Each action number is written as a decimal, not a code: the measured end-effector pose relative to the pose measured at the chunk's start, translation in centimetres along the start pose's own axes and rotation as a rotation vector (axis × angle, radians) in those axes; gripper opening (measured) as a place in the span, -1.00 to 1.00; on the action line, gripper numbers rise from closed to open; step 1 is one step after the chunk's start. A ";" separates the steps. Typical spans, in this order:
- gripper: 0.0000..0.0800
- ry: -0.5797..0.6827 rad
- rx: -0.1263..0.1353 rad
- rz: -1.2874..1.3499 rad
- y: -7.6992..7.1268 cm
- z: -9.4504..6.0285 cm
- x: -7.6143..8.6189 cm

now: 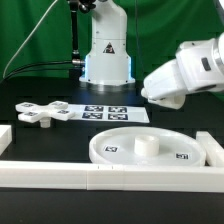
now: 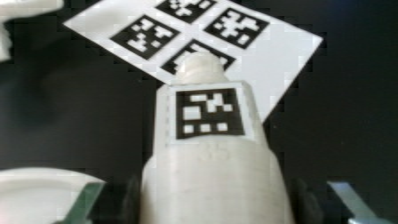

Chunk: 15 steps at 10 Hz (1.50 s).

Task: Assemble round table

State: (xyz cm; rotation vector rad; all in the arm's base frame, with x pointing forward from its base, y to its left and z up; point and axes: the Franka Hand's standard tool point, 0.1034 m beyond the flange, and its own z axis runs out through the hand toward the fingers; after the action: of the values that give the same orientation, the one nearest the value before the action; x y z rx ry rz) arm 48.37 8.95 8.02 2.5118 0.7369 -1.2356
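Note:
The leg (image 2: 214,140), a white cylinder with a square tag and a narrower tip, shows in the wrist view. It lies lengthwise between my gripper's (image 2: 217,204) two fingers (image 2: 86,200), its tip over a corner of the marker board (image 2: 196,35). The jaws are closed on the leg. In the exterior view my gripper (image 1: 172,88) hangs at the right, above the table, and hides part of the leg. The round disc (image 1: 118,152) with a raised hub (image 1: 146,143) lies at the front. The cross-shaped piece (image 1: 38,113) lies at the left.
The marker board (image 1: 105,112) lies behind the disc, in front of the robot base (image 1: 106,50). Long white border rails (image 1: 60,172) run along the front, with another rail end (image 1: 214,148) at the right. A white edge (image 2: 36,190) shows beside one finger in the wrist view.

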 end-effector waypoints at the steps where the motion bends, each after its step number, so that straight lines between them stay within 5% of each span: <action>1: 0.02 0.003 0.000 0.002 0.1 0.1 -0.1; 3: 0.02 0.121 -0.010 0.008 0.5 -0.5 1.2; 6: 0.02 0.244 -0.010 0.026 2.0 -1.8 0.2; 8: 0.02 0.398 -0.034 0.023 3.8 -3.5 -0.1; 12: 0.02 0.692 -0.082 0.025 4.6 -4.2 0.9; 15: 0.02 0.834 -0.030 0.097 4.5 -6.4 -0.4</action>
State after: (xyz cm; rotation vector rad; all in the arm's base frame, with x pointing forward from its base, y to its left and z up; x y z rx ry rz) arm 54.85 7.74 12.20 2.9604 0.7527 -0.0875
